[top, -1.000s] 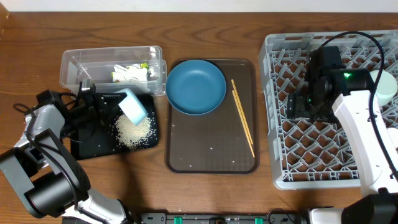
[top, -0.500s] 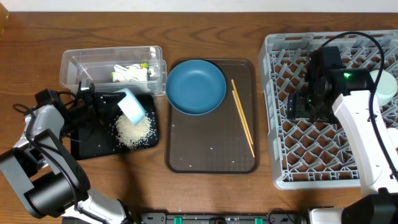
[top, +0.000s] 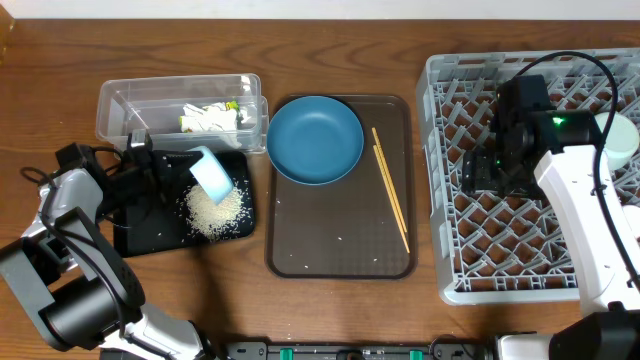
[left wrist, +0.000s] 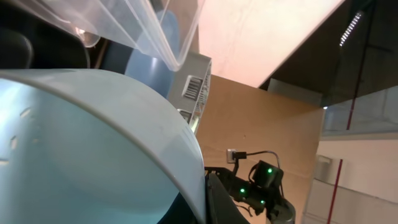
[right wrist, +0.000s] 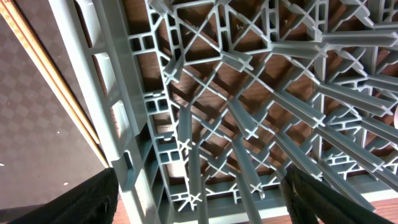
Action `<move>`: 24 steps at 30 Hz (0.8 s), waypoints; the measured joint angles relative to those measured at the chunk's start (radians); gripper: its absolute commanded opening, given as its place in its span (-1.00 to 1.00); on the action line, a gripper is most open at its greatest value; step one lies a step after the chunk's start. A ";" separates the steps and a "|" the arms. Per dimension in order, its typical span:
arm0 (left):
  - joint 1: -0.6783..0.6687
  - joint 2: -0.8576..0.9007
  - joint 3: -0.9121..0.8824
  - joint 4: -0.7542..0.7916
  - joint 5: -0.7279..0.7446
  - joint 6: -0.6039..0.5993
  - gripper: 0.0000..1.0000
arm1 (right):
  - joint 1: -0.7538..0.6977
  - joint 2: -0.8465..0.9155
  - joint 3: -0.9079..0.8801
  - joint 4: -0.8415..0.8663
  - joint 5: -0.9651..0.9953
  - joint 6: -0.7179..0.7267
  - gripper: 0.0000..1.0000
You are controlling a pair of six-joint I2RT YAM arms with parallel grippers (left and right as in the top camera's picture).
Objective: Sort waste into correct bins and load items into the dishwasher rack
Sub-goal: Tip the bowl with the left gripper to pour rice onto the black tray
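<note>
At the left of the frame, the left gripper [top: 185,164] is clamping the rim of the pale-blue bowl [top: 213,173]. The bowl is tilting on its side over the black tray [top: 130,238], just above the heap of rice [top: 213,210]. The right gripper [right wrist: 199,199] is hanging over the left part of the grey rack [top: 450,270], fingers standing wide apart and holding nothing. In the middle, the blue dish [top: 315,140] and chopsticks [top: 392,190] are lying on the brown tray [top: 340,255]. Tissue [top: 208,120] is sitting in the clear tub [top: 120,105] at upper left.
</note>
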 measured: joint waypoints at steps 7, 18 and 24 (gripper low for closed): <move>0.000 0.000 0.000 0.003 0.038 0.040 -0.88 | 0.000 0.000 0.000 0.000 0.000 0.000 0.66; 0.000 0.000 0.000 -0.016 0.017 0.068 -0.88 | 0.000 0.000 0.000 -0.003 0.000 0.000 0.70; -0.008 0.000 0.000 -0.037 -0.035 0.074 -0.88 | 0.000 0.000 0.000 -0.006 0.000 0.000 0.70</move>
